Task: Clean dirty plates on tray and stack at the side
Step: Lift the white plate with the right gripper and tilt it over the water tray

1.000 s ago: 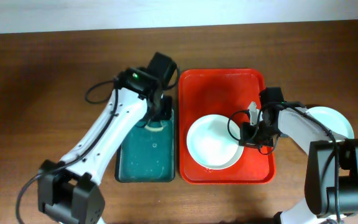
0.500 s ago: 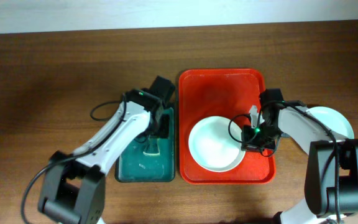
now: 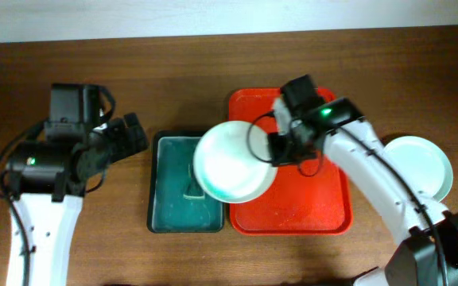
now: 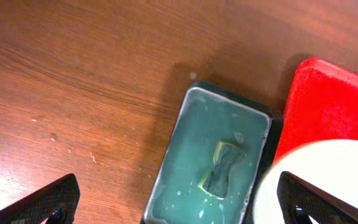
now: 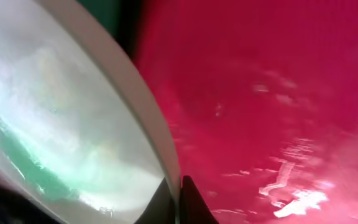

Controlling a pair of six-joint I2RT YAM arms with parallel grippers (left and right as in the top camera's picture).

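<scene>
Right hand (image 3: 281,149): pinching the rim of one plate (image 3: 229,163), held off the surface above the seam between green basin (image 3: 169,218) and red tray (image 3: 308,210). Plate glossy and wet in the right wrist view; greenish tint in its well, smear or reflection unclear.
Left hand (image 3: 126,137): fingers spread wide, empty, well left of the basin over bare bench.
Sponge (image 4: 222,167) lies in the basin water.
Second plate (image 3: 424,163) sits on the bench right of the tray.
Judgement: plate stiff, light, likely slick while wet. A thin edge pinch lets it pivot, so a deeper bite on the rim seems safer; could chip if dropped
</scene>
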